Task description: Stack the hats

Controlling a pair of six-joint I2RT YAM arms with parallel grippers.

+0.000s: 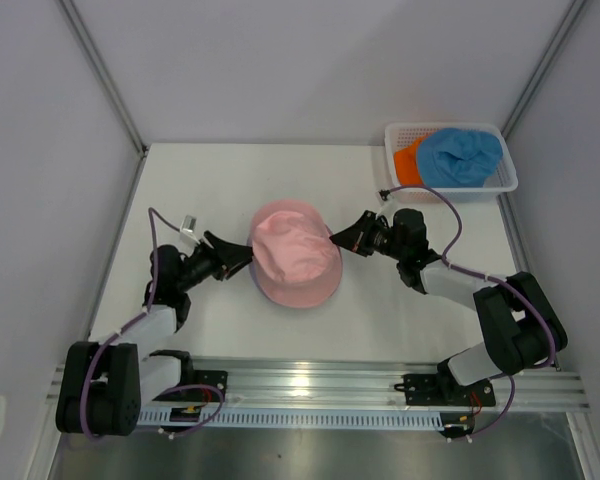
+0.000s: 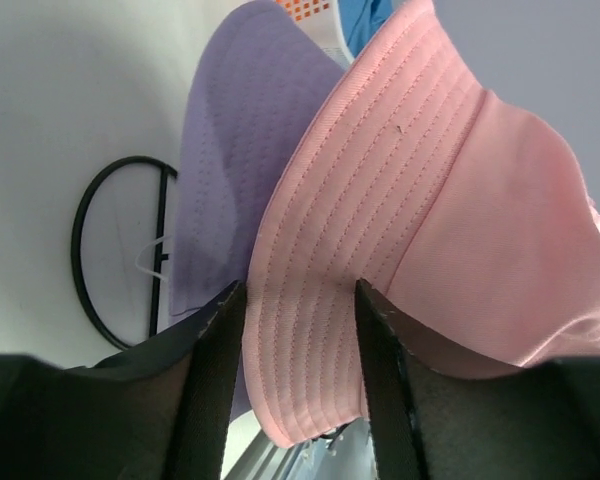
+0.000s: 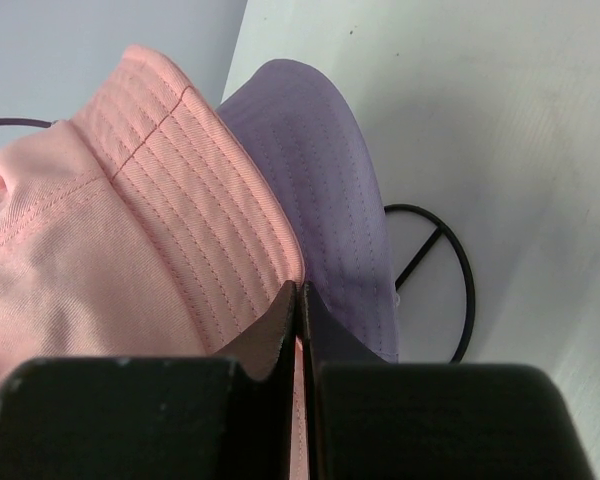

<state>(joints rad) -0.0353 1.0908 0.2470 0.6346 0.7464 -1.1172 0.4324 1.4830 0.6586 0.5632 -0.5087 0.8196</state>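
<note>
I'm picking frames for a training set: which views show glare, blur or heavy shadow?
Top external: sharp and even, glare on the metal rail. Left wrist: pink hat stitching crisp, near fingers dark and soft. Right wrist: likewise, with the lavender hat shaded beneath the pink brim.

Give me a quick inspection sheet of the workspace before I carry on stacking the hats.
Surface: white table, no spills seen.
Job's things: pink fabric bucket hat sits over lavender fabric bucket hat on thin black wire stand; blue fabric bucket hat and orange fabric bucket hat lie in white plastic mesh basket.
Clutter: nothing seen.
Hands: left hand open, fingers either side of the pink brim; right hand shut on that brim.
Cables: purple cables loop along both arms; the right one passes by the basket.
Surroundings: white panel walls; metal rail at near edge.
</note>
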